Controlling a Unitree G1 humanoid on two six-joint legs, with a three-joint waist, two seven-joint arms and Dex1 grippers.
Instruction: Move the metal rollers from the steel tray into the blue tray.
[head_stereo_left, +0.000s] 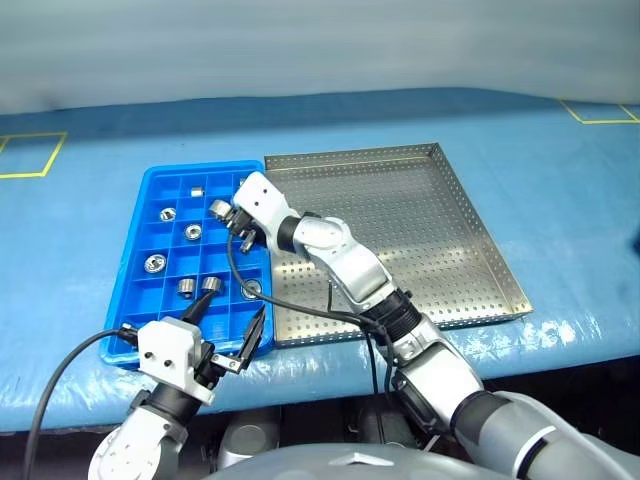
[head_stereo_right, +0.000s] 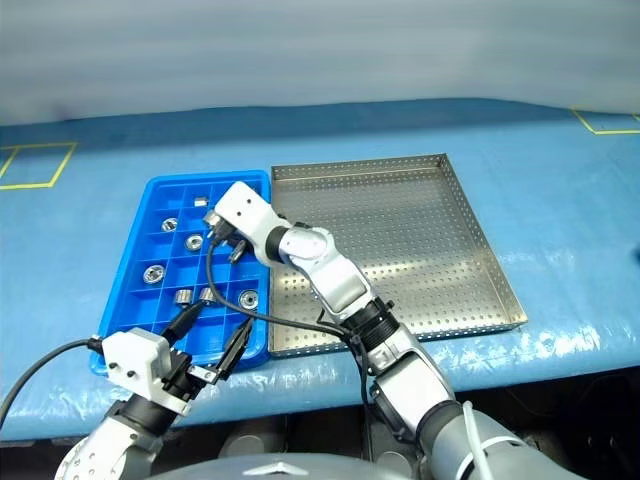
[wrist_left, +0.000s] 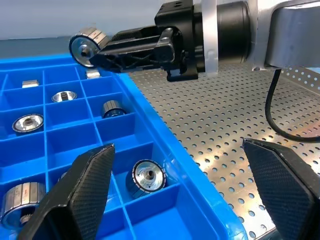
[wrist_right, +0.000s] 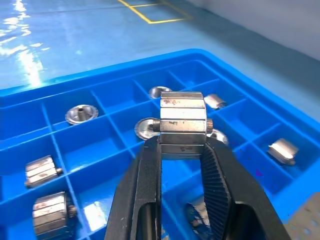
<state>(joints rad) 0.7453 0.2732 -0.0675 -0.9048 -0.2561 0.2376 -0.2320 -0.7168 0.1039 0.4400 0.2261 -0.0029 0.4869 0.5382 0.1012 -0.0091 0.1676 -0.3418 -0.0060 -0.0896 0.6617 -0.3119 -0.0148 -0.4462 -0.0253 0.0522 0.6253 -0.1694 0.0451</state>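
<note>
Rollers lie singly in several compartments of the blue tray (head_stereo_left: 150, 195), about seven by count, while the steel tray (head_stereo_left: 420, 230) shows a bare perforated floor, so the job looks nearly finished with one piece left to place. The right gripper (head_stereo_left: 232, 217) is clamped shut on that last roller (wrist_right: 182, 124), pinched between its two fingers above the blue tray's upper cells, and the left gripper (head_stereo_left: 225, 335) hangs spread wide and empty over the tray's near edge.
</note>
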